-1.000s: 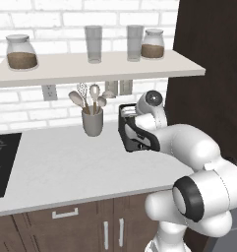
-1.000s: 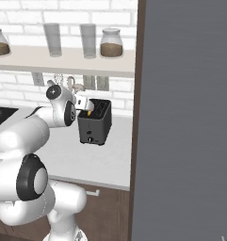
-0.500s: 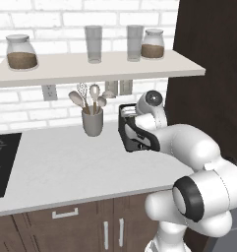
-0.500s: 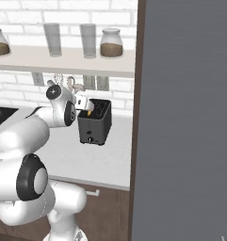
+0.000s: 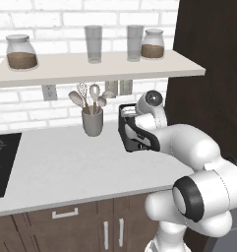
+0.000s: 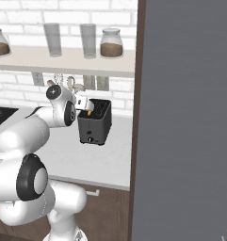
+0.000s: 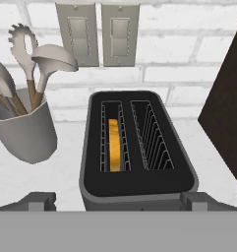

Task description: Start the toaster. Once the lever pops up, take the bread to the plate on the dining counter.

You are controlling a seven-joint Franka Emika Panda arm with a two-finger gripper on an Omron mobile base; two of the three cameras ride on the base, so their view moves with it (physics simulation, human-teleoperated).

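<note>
Just below and ahead of the wide-open, empty hand (image 7: pixel 118 202) sits the boxy matte-black two-slot toaster (image 7: pixel 136 152) on the pale smooth desk (image 5: pixel 66 162), the golden-crusted bread slice (image 7: pixel 114 145) upright in its left wire-ribbed slot.

There is one small boxy dark grey toaster (image 7: pixel 137 150) with two slots on top. One golden-brown slice of bread (image 7: pixel 114 144) sits in the left slot, seen from the hand. There is one grey round cup of kitchen tools (image 5: pixel 92 121); in the left base view about four tools stick out of it. On the long pale shelf (image 5: pixel 90 68) stand two glass jars with brown stuff inside (image 5: pixel 21 51) and two tall clear glasses (image 5: pixel 93 44). Two pale switch plates (image 7: pixel 97 33) hang on the white brick wall. One black cooktop (image 5: pixel 2 162) lies in the worktop.
</note>
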